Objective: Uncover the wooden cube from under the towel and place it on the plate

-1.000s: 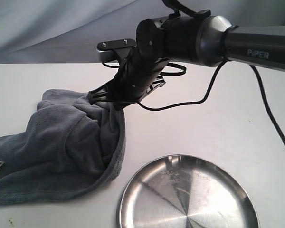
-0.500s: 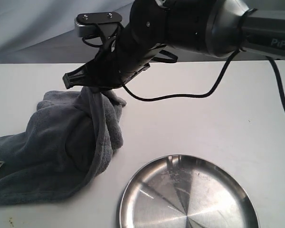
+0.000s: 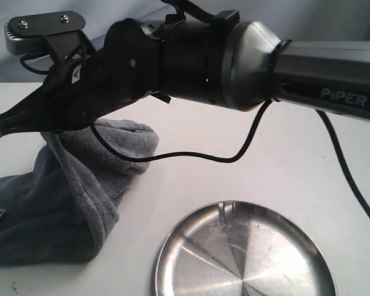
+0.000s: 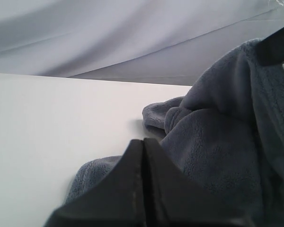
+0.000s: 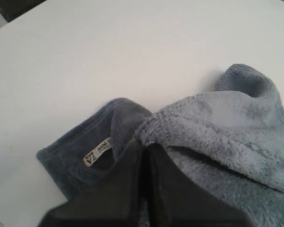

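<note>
The dark grey-blue towel (image 3: 68,191) lies bunched at the table's left. My right gripper (image 3: 6,122) has reached across above it and is shut on a fold of the towel (image 5: 217,127), which hangs lifted from the jaws (image 5: 144,144). Its white tag (image 5: 98,151) shows below the raised fold. My left gripper (image 4: 143,141) is shut with nothing in it, raised beside the towel (image 4: 217,142). The shiny steel plate (image 3: 243,253) sits at the front right with nothing on it. The wooden cube is hidden in every view.
The right arm's black body and a looping cable (image 3: 191,157) hang over the table's middle, above the white tabletop (image 3: 246,148). A grey cloth backdrop (image 4: 109,33) stands behind the table.
My right gripper has travelled left and upward with the towel's fold, while the rest of the towel has stayed at the table's left. The plate has not moved.
</note>
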Controlling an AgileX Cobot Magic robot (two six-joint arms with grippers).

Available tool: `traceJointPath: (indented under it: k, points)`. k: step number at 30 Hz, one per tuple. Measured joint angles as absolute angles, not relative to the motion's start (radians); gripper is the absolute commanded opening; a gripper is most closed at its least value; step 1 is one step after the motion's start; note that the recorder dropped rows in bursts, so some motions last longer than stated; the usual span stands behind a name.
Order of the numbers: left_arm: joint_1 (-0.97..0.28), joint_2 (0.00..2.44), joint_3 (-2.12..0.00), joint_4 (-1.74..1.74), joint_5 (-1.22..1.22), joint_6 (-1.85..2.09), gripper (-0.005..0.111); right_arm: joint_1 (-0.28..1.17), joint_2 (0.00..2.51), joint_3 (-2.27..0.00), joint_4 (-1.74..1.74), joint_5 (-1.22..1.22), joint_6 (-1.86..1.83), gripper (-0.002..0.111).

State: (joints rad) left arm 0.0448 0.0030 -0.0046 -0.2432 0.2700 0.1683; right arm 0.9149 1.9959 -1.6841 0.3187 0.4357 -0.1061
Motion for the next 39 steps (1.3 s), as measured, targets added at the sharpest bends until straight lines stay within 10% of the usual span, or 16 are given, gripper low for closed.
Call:
traceJointPath:
  k: [17,29,39]
  points:
    - [0.045,0.003,-0.005,-0.243,0.27,0.168,0.0,0.917,1.996,-1.684,0.718,0.529,-0.616,0.002]
    - [0.045,0.003,-0.005,-0.243,0.27,0.168,0.0,0.917,1.996,-1.684,0.719,0.529,-0.618,0.067]
    - [0.045,0.003,-0.005,-0.243,0.27,0.168,0.0,0.879,1.996,-1.684,0.697,0.494,-0.403,0.075]
